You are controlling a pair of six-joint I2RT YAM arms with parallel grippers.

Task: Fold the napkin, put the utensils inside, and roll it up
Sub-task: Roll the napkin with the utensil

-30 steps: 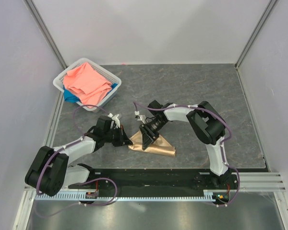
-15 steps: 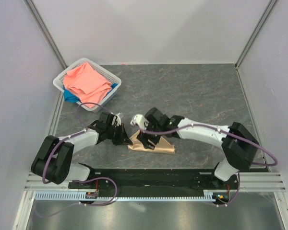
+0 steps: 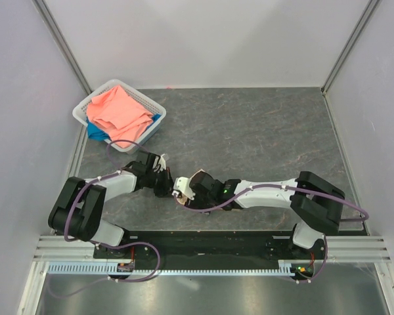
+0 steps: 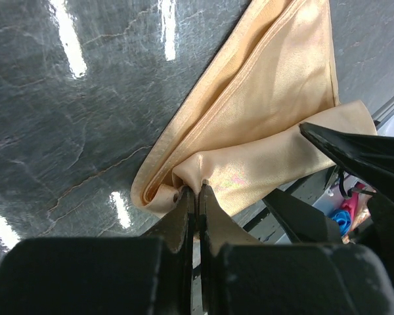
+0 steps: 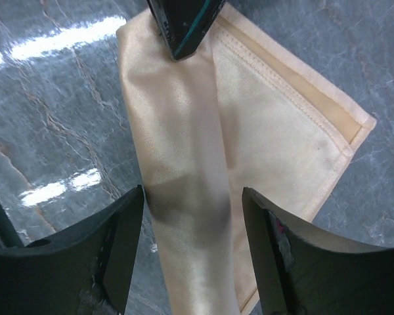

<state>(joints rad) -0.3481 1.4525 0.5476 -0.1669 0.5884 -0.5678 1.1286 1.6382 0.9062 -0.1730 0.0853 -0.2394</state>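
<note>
The shiny peach-gold satin napkin [image 4: 262, 111] is lying on the dark grey marbled table [image 3: 262, 125], near its front edge and between the two arms. It is folded into a layered triangle, and one side is curling over into a loose roll.

The left tool [image 4: 195, 190] is pinching the rolled end of the cloth, its two fingers pressed together on a small pucker of fabric. The right tool [image 5: 192, 210] is hovering over the same roll with its fingers spread apart, one on each side and neither one gripping. The dark brown fork is not showing in any view, so I cannot tell whether it is already lying inside the folds.

The cloth is looking light, limp and slippery. The sheen and the way the roll is slumping suggest the layers are sliding over each other easily, and that the roll is likely to spring open once it is released.

The stitched hem and the thick rolled edge are probably offering the firmest hold, since several layers are stacking up there. Taking the whole roll across its width should be working better than nipping a single layer, which is likely to peel away. The pinched end looks worth holding while the other tool is closing.
</note>
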